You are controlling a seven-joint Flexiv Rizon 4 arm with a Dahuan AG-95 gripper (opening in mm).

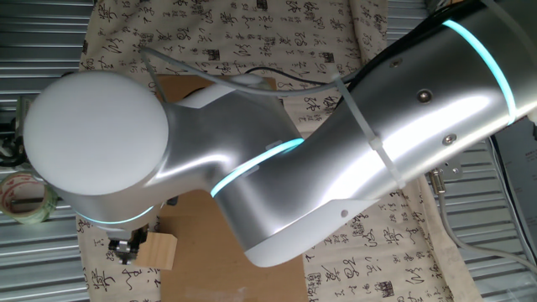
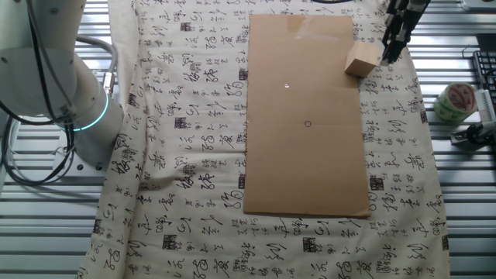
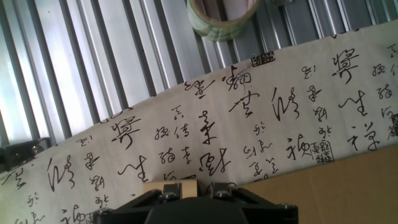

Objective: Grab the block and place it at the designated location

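The block (image 2: 362,60) is a pale wooden cube lying turned at an angle by the far right edge of the brown cardboard sheet (image 2: 302,170). My gripper (image 2: 391,46) comes down right beside it, its dark fingers still in the air, higher than the cube. From the opposite side the block (image 1: 158,250) sits just right of the gripper (image 1: 126,249), under the big arm. In the hand view the block (image 3: 155,189) shows partly behind the left finger (image 3: 172,190); the jaws do not clamp it. The designated location (image 2: 308,124), a tiny black ring, is drawn mid-sheet.
A tape roll (image 2: 456,101) lies on the ribbed metal table right of the cloth; it also shows as the tape roll (image 3: 222,15) and the tape roll (image 1: 21,197). A calligraphy-print cloth (image 2: 186,116) lies under the cardboard. The robot base (image 2: 54,70) stands at left.
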